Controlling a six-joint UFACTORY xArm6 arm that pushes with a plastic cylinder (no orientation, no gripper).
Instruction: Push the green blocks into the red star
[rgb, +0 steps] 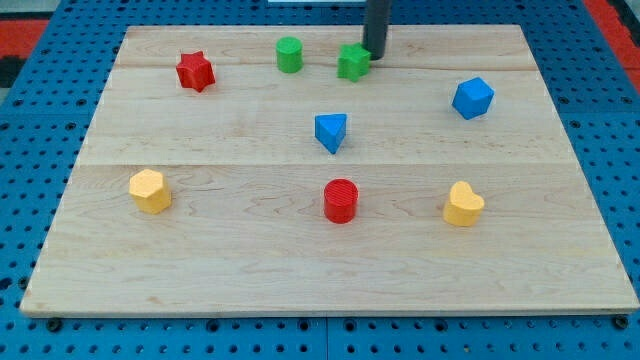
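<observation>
The red star (196, 71) lies near the board's top left. A green cylinder (289, 54) stands to its right, well apart from it. A green star-shaped block (353, 62) lies further right. My tip (375, 56) is at the green star's right side, touching or nearly touching it. The rod rises out of the view's top.
A blue triangular block (331, 131) sits mid-board, a blue cube-like block (473, 98) at the right. A red cylinder (341, 200) is at lower centre, a yellow hexagonal block (150, 190) at lower left, a yellow heart (463, 204) at lower right. The wooden board (200, 270) rests on blue pegboard.
</observation>
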